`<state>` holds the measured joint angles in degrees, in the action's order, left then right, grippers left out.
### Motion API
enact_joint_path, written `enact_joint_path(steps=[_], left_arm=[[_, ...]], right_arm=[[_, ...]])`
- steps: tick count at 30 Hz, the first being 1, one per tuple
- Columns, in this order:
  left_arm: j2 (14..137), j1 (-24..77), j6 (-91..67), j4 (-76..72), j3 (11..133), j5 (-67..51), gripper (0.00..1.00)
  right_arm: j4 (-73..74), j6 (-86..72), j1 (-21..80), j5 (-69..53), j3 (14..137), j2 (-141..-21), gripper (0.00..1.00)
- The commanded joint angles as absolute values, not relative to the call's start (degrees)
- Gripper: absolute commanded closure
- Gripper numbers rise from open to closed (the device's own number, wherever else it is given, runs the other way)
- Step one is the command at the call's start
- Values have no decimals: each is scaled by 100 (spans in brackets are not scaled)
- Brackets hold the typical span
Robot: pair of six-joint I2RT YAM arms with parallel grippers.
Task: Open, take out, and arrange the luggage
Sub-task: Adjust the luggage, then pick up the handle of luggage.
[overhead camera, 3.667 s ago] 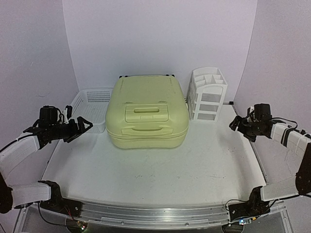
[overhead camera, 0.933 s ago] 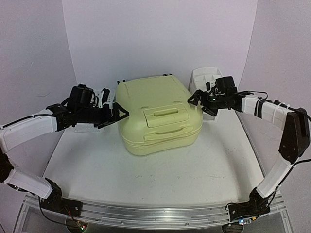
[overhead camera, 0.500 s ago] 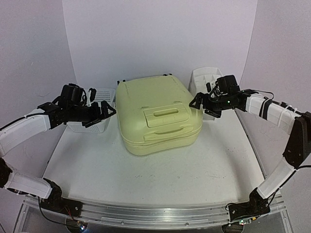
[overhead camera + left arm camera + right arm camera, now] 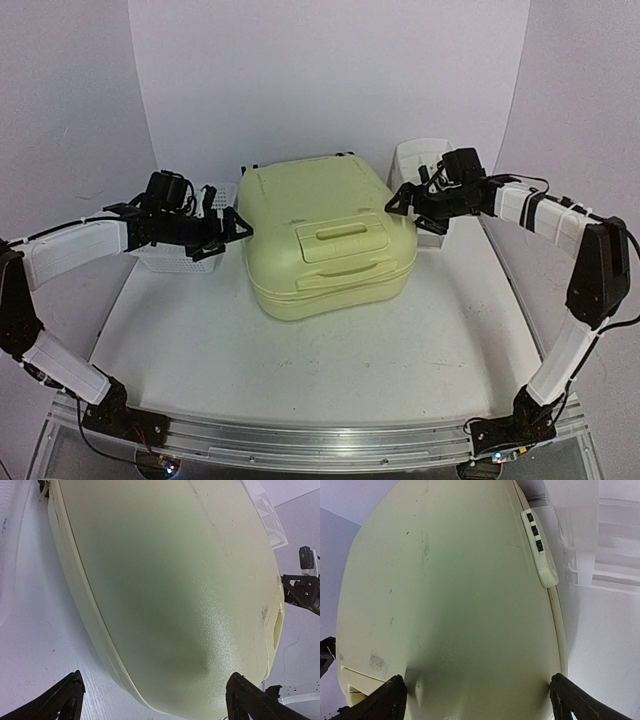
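**Shut suitcase flanked by two wide hands**

I see the luggage [image 4: 325, 235], a pale yellow-green hard shell with rounded corners and a fine pebbled skin, lying shut on the white table [image 4: 300, 370], moulded handles up. My left hand [image 4: 232, 232] hovers by its left flank, my right hand [image 4: 403, 210] by its right shoulder, both spread wide, gripping nothing.
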<state>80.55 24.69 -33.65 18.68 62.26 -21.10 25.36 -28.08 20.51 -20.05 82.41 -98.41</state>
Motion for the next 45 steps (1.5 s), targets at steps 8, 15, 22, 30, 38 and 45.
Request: enact_joint_path(steps=[8,15,22,30,38,45], left_arm=[[8272,2767,-3756,1215,6336,-2773,2],[8187,3709,-4279,913,6151,-2282,4],[8377,4619,-4374,718,6152,-1932,4],[8479,5107,-4059,569,6396,-2006,7],[6931,4585,-3402,1751,5955,-1010,5],[6387,3575,-3098,2656,5921,-980,8]], right_arm=[[2584,-3136,2168,-1818,7603,-9051,2],[2669,-3458,2162,-1534,6817,-8073,2],[2741,-4386,2170,-1381,6227,-7305,2],[2606,-5235,2256,-1217,6003,-7202,15],[1396,-5933,2344,-1312,4937,-6965,42],[702,-6092,2538,-1614,4811,-7504,45]])
